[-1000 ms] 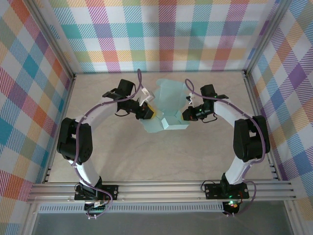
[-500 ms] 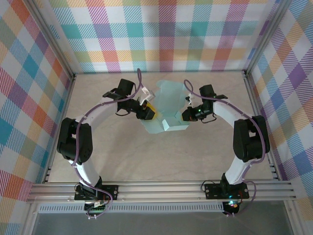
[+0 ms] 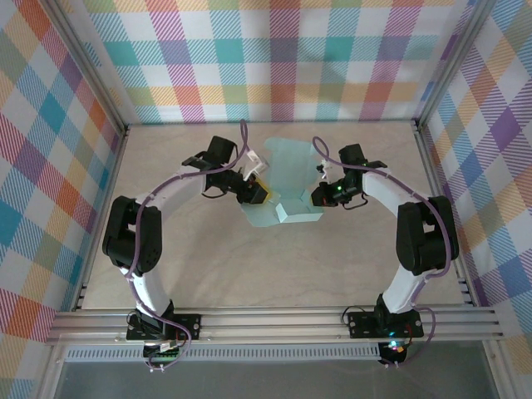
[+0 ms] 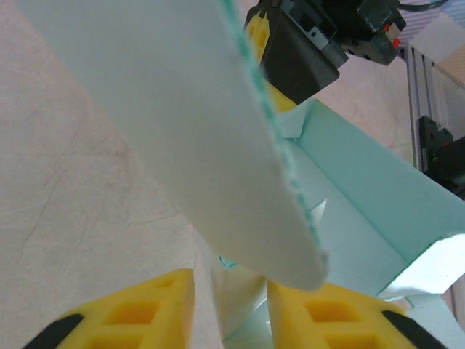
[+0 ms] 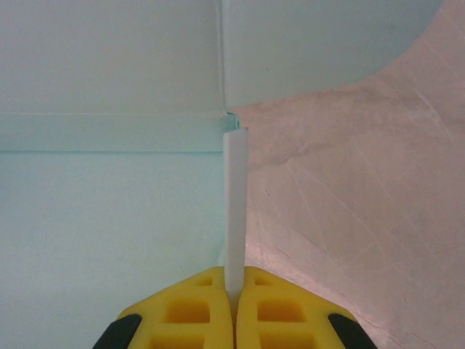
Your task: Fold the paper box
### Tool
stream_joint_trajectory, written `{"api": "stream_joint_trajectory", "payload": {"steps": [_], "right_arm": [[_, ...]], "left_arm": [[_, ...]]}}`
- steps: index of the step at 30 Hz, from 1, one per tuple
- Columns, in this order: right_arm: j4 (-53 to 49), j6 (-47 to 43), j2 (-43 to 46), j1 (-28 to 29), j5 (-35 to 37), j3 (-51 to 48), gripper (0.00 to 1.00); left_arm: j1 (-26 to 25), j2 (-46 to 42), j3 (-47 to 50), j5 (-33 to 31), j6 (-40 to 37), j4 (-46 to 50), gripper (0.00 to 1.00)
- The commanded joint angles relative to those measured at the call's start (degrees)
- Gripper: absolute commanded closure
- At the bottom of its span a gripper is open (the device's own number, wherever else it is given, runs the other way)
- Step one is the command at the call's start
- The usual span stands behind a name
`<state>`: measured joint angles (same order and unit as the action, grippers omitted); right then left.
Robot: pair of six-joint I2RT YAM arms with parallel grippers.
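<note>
The paper box [image 3: 287, 170] lies partly folded at the far centre of the table [image 3: 274, 266], its rounded far flap near the back wall. Bare tabletop stretches along its near side and past both arms. Both arms bow outward at the elbows and meet the box from opposite sides.

The left gripper [image 3: 258, 194] is at the box's left edge, fingers [image 4: 145, 305] parted with a flap between them. The right gripper [image 5: 234, 291] is clamped on an upright side wall of the box.
</note>
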<state>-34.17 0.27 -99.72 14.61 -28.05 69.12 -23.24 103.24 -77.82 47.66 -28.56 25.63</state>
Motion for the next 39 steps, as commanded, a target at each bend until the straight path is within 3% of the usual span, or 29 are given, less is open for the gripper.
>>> {"api": "stream_joint_trajectory", "payload": {"steps": [1,4,10,15,19,21,30,34,39], "right_arm": [[3.43,0.92,3.52,0.42,4.52,-0.17,1.0],[6.91,0.67,5.97,0.47,11.93,-2.58,1.0],[22.03,-3.1,12.1,0.47,17.93,-12.58,1.0],[29.39,-4.82,13.86,0.44,16.68,-17.02,1.0],[31.39,-5.46,14.21,0.42,14.1,-18.26,1.0],[32.42,-5.46,14.46,0.42,12.53,-18.9,1.0],[34.28,-12.02,14.69,0.43,6.79,-20.91,1.0],[30.07,-10.94,13.01,0.51,12.88,-18.38,1.0],[32.79,-4.0,13.29,0.77,19.15,-19.26,1.0]], "left_arm": [[-0.49,-2.46,1.7,-2.45,2.44,-4.94,0.43],[-0.32,-6.58,4.9,-1.97,4.27,-9.26,0.24],[2.65,-13.63,11.45,0.62,11.06,-22.06,0.06],[7.65,-17.7,19.79,1.34,20.54,-37.6,0.06],[10.79,-17.85,24.3,-8.58,27.02,-45.0,0.07],[11.2,-15.88,23.48,-12.86,28.21,-43.97,0.07],[5.58,-0.46,6.71,-11.83,20.48,-26.09,0.1],[4.88,0.24,7.97,-13.37,23.48,-30.01,0.1],[4.96,-2.96,16.26,-22.42,33.43,-40.43,0.09]]}}
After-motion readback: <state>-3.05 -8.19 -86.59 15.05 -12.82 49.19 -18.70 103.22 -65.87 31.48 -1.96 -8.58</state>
